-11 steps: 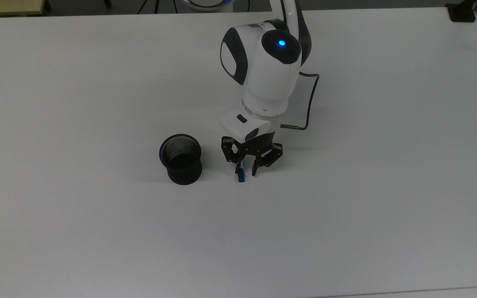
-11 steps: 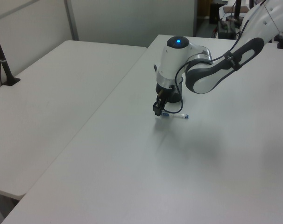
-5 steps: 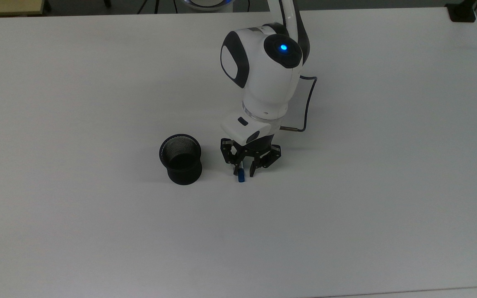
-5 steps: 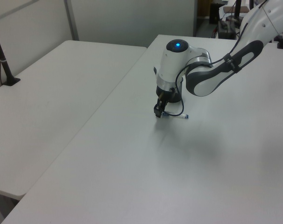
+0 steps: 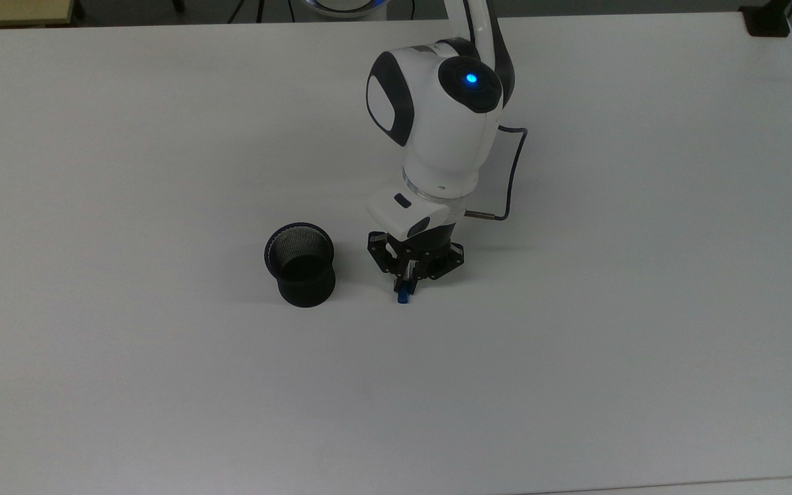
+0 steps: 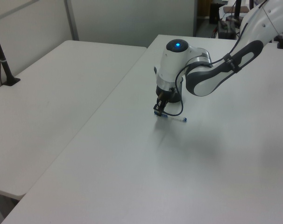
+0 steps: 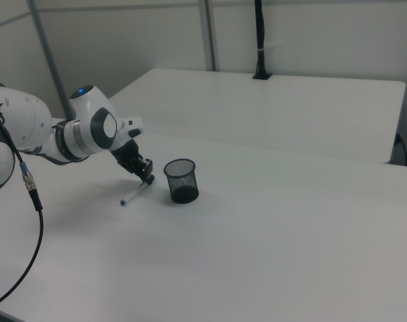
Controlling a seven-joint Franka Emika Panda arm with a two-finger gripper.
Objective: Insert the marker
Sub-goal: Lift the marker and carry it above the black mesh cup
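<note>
Gripper (image 5: 404, 283): lowered to the table (image 5: 162, 378), fingers drawn in narrow against the marker (image 5: 402, 297) at its blue-capped end. Also seen at (image 6: 158, 110) and (image 7: 147, 177).

Marker: flat on the table, capped end pinched between the fingers. In the top view, blue cap protruding just below the fingertips, barrel hidden under the wrist. In the left view, white barrel (image 6: 175, 118) running from the gripper toward the left view's right, small blue tail at the far end. In the right view, barrel (image 7: 135, 192) slanting down toward the right view's left, tail resting on the table, capped end at the fingers. Lift off the surface at the gripped end: cannot tell.

Cup (image 5: 300, 263): black mesh, upright, open mouth up, standing near the gripper on the top view's left, apart from marker and fingers. In the right view, at (image 7: 181, 180), just to the right view's right of the gripper. Interior dark; contents not discernible.

Arm (image 5: 437, 130): white with black joint covers, blue indicator lit, wrist pointing down over the marker. Cable (image 5: 514, 172) looping beside the wrist on the top view's right.

Second table (image 6: 43, 102): abutting the first on the left view's left.
</note>
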